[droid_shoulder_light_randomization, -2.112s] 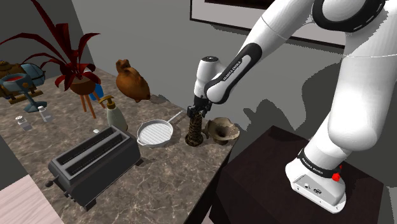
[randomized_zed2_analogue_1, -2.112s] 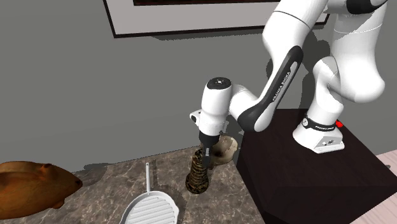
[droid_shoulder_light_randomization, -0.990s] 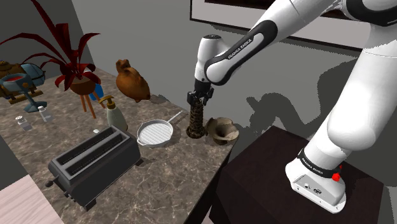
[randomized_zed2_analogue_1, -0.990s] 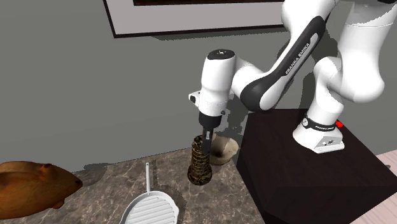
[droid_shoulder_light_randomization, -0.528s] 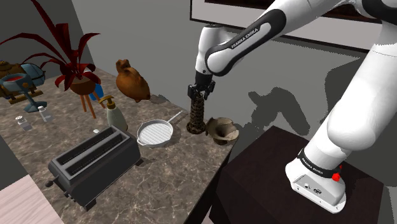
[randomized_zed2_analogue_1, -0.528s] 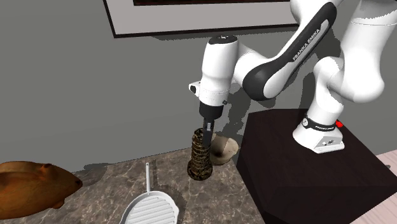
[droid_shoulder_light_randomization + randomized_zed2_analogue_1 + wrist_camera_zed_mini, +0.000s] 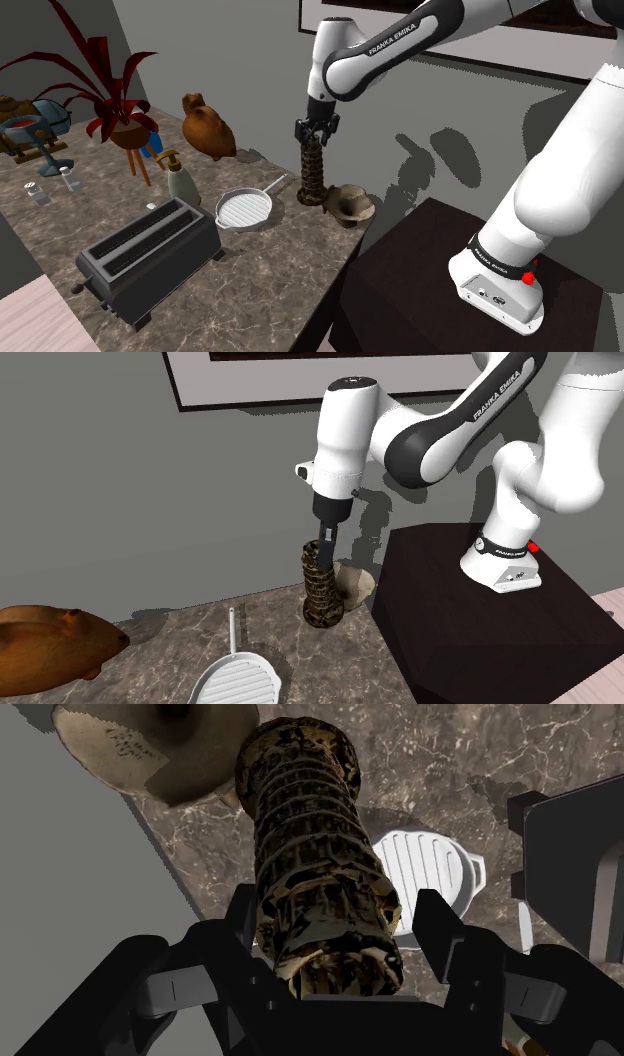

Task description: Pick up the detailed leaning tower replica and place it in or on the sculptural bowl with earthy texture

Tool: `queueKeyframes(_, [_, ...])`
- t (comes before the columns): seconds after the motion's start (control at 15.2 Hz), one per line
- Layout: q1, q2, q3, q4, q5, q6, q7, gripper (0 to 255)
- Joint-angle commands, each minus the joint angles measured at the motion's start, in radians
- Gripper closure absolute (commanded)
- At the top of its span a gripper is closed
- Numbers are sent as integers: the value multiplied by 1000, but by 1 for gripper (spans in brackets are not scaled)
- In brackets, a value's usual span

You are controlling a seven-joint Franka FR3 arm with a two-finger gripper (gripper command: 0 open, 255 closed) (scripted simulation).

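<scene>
Holding the tower tight in the claw, just beside the bowl; needing slow carrying, keeping it upright, lowering gently inside.

- A dark marbled counter is seen running along a grey wall.
- A dark two-slot toaster is set near the counter's edge.
- A white ribbed pan is laid just beside the toaster, its handle turned toward the wall.
- A pale soap dispenser is stood near the pan.
- A brown animal-shaped jug is placed by the wall.
- A red-leaved plant is raised on a small stand, with two small shakers near it.
- A framed picture is hung on the wall.
</scene>
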Motion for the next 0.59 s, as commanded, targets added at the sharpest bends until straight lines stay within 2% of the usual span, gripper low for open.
queueKeyframes(0.0, [-1,-18,0,10,5,-26,-4,255])
queueKeyframes(0.53, [-1,-69,-2,67,18,-133,-13,255])
